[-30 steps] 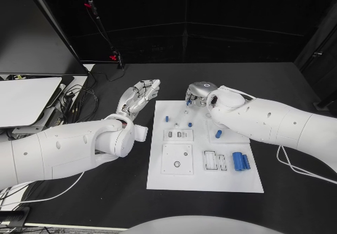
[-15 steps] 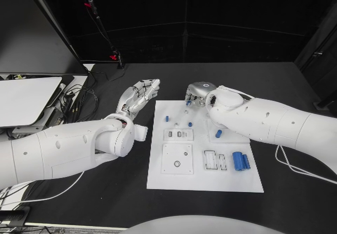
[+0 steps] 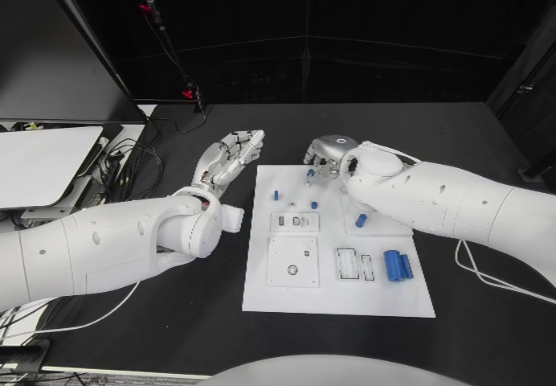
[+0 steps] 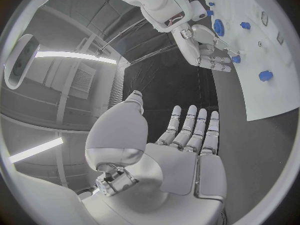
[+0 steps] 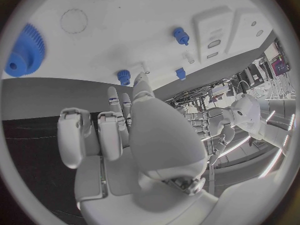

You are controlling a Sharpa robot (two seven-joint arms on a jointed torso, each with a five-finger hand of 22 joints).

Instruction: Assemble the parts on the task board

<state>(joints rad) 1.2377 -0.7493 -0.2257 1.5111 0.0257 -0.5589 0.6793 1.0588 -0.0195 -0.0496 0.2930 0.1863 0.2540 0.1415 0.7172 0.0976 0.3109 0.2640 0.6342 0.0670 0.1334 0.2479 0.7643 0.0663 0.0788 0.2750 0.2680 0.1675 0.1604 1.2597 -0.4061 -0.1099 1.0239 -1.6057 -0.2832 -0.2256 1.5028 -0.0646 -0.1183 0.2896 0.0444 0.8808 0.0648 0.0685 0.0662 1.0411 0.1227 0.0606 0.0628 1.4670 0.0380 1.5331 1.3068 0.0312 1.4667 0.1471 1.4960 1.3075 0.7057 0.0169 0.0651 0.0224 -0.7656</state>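
Fingers on the left hand (image 3: 228,158) are stretched out straight and close together, holding nothing, hovering over the black table (image 3: 464,145) just off the task board's (image 3: 336,301) far-left corner. Right hand (image 3: 328,154) sits at the board's far edge with its fingers pointing down, tips around a small blue part (image 3: 311,170) there; can't tell if it's actually pinched. More blue parts lie on the board: one near the left edge (image 3: 275,195), one mid-board (image 3: 361,219), and a bigger blue pair (image 3: 398,265) on the right side.
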